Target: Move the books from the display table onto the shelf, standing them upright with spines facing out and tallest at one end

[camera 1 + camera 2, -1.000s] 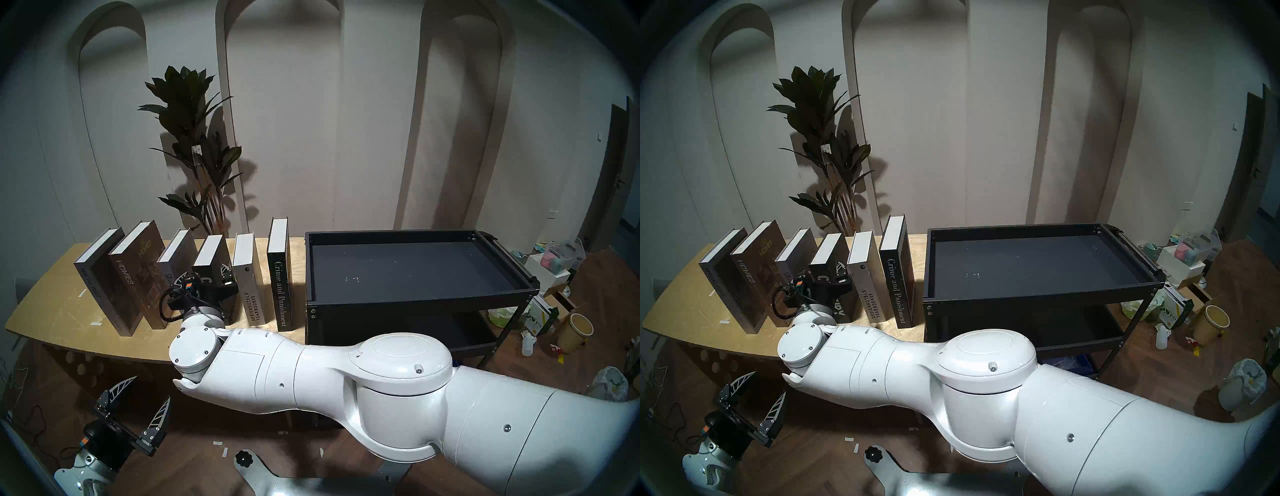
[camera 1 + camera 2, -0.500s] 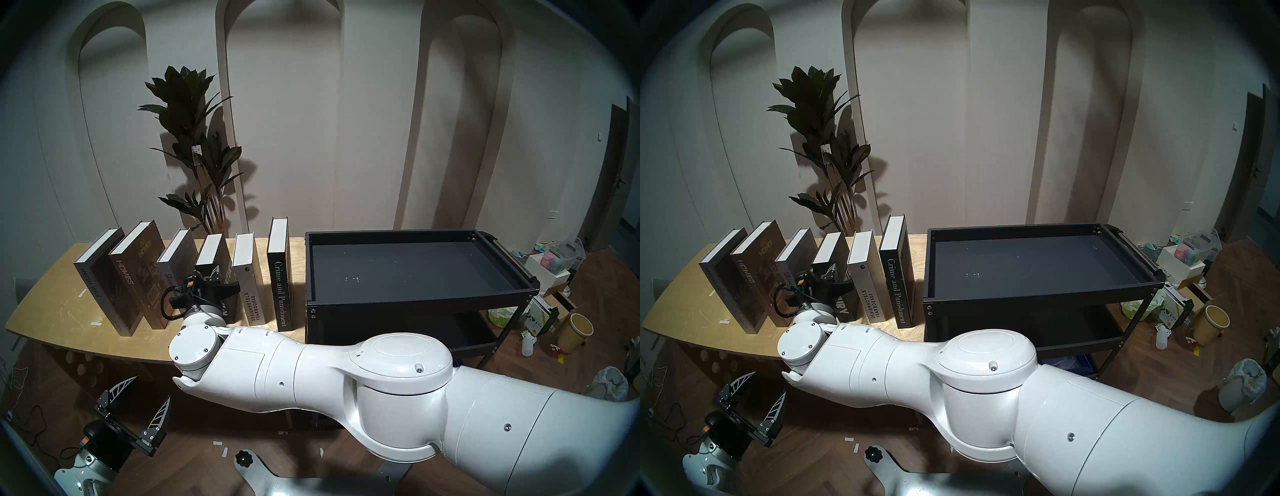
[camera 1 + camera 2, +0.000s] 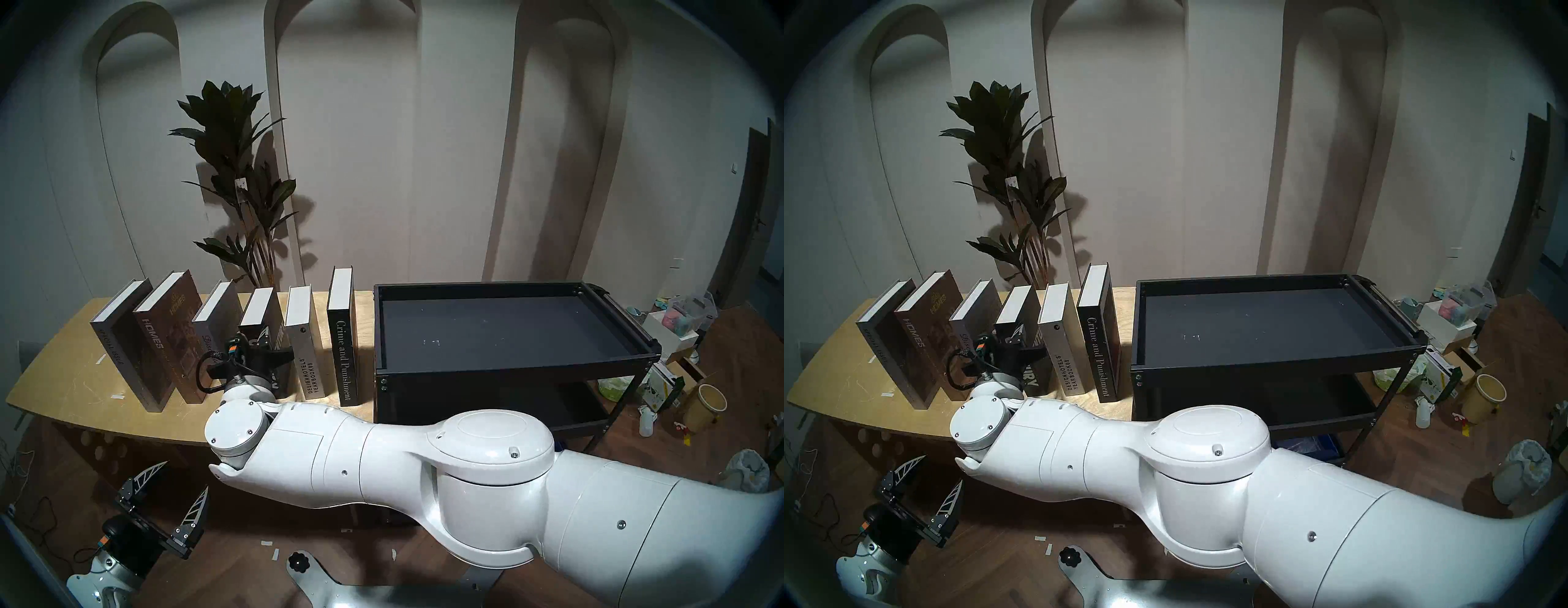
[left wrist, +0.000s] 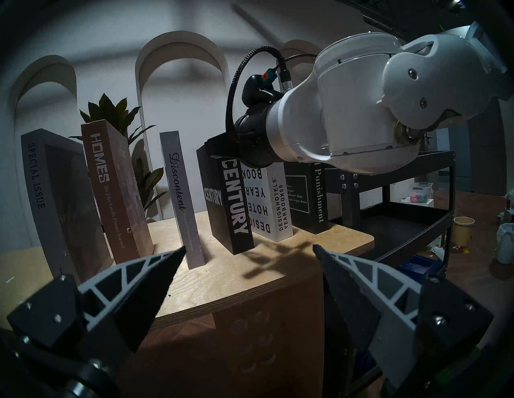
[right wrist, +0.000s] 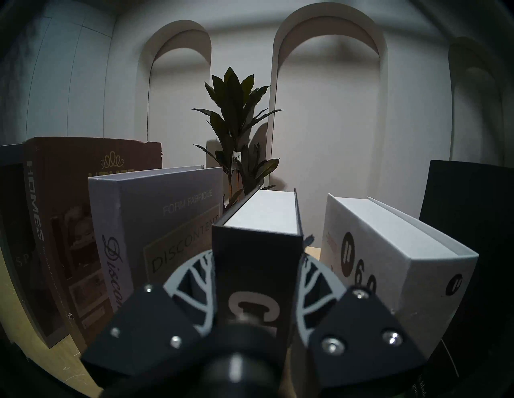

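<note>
Head views show six books standing on the display table (image 3: pixel 68 382) beside the shelf (image 3: pixel 509 369), while the left gripper (image 3: pixel 172 496) is held spread below; right wrist view shows "Century" (image 5: pixel 257 250) clamped between the right gripper (image 5: pixel 257 278) fingers.

Narrow gaps flank the black "Century" hardcover (image 5: pixel 257 266); grey "Discontent" book (image 5: pixel 155 222) and white "Design Hotels" yearbook (image 5: pixel 389 250) crowd both sides.

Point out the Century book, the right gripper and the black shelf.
Century book (image 4: pixel 236 205), left wrist view, on its spine.
Right gripper (image 5: pixel 257 275), right wrist view, midway between fingertips.
Shelf (image 3: pixel 509 368), head left view, front rim.
</note>
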You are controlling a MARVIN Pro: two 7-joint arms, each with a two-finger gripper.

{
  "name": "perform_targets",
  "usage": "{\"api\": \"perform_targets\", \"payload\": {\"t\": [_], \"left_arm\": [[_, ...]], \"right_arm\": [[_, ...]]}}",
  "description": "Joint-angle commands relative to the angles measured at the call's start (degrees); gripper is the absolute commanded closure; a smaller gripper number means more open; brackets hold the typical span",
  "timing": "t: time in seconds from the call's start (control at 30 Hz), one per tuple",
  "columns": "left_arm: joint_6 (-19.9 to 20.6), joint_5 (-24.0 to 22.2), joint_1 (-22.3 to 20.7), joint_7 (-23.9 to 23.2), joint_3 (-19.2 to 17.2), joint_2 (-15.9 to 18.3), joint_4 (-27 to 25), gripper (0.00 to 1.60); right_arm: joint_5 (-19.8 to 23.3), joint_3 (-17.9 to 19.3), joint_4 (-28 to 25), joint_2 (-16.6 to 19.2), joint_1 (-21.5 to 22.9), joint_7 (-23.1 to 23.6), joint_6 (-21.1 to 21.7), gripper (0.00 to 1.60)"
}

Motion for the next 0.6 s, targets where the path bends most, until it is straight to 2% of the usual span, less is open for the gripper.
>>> {"api": "perform_targets", "payload": {"t": [0.0, 0.57], "left_arm": [[-0.14, -0.04, -0.15, -0.09, -0.01, 0.12, -0.54, 0.00], [-0.16, -0.04, -0.22, -0.12, -0.01, 0.12, -0.59, 0.00]], "right_arm": [[-0.56, 0.41, -1.68, -0.89, 0.41, -0.42, -0.48, 1.60], [-1.64, 1.44, -5.02, -0.89, 2.23, -2.35, -1.06, 1.60]]}}
